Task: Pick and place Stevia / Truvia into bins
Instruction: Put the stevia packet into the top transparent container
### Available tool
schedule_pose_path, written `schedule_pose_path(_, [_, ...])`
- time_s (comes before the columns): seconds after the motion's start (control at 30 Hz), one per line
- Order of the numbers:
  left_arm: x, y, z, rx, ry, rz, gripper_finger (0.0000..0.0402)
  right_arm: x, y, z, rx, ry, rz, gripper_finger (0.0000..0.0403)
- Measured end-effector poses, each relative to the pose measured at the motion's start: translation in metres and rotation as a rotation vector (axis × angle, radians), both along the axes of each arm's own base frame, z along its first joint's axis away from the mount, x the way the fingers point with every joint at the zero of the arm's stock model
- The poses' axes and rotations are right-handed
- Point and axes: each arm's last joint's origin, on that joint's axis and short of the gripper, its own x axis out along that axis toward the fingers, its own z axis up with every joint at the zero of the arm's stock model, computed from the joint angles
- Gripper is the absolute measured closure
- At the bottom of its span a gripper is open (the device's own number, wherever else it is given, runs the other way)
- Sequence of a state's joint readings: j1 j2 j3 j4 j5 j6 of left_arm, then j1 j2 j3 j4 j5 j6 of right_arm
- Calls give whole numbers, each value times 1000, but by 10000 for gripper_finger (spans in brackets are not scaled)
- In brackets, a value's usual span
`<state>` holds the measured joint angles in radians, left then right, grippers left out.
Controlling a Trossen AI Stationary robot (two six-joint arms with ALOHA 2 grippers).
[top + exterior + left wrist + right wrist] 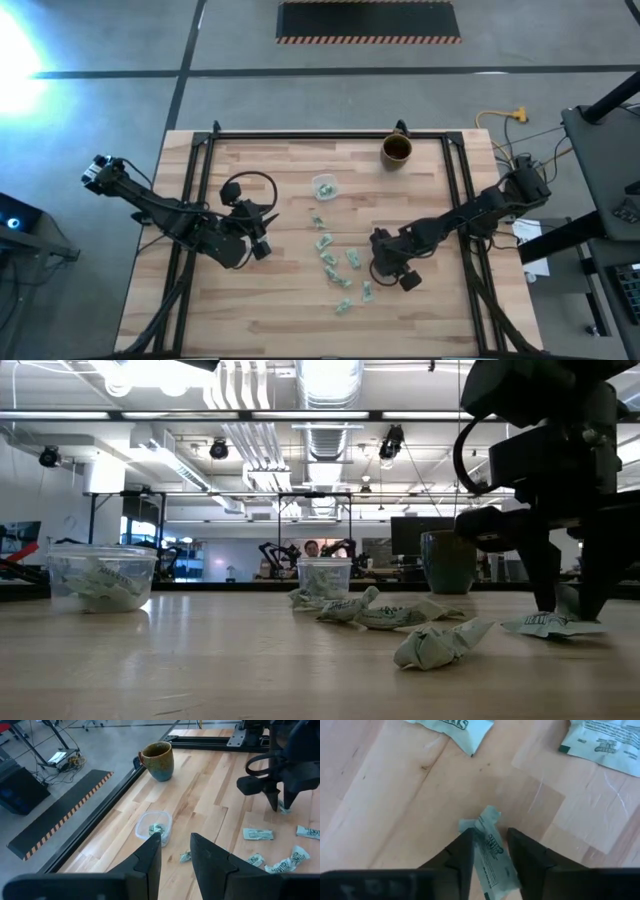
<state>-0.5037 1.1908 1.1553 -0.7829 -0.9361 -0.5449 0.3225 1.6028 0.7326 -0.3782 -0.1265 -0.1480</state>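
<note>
Right gripper (487, 855) is down at the table with its two fingers on either side of one green and white packet (489, 851). The fingers look pressed against the packet, so the gripper seems to be gripping it, but the packet is still low by the wood.

Some of the job is done. The near clear cup (154, 826) has a packet or two inside, and the low view shows a second clear cup (101, 576) holding several more. Much is left, though. A loose trail of packets (336, 262) lies on the table between the two arms, near the right gripper.

The left gripper (175, 851) hovers above the table close to the near cup. Its fingers stand a little apart with nothing between them.

A brown mug (397, 150) sits by the far edge of the table (280, 170), and it is not part of the job.
</note>
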Motion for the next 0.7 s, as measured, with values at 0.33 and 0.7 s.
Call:
schedule_pose_path(0.33, [0,0,0,1,0,0,314,0,0,2,13,-5,-28,370])
schedule_pose_path(0.7, [0,0,-1,6,2,2,314,19,1,21,32,-96,-84,393])
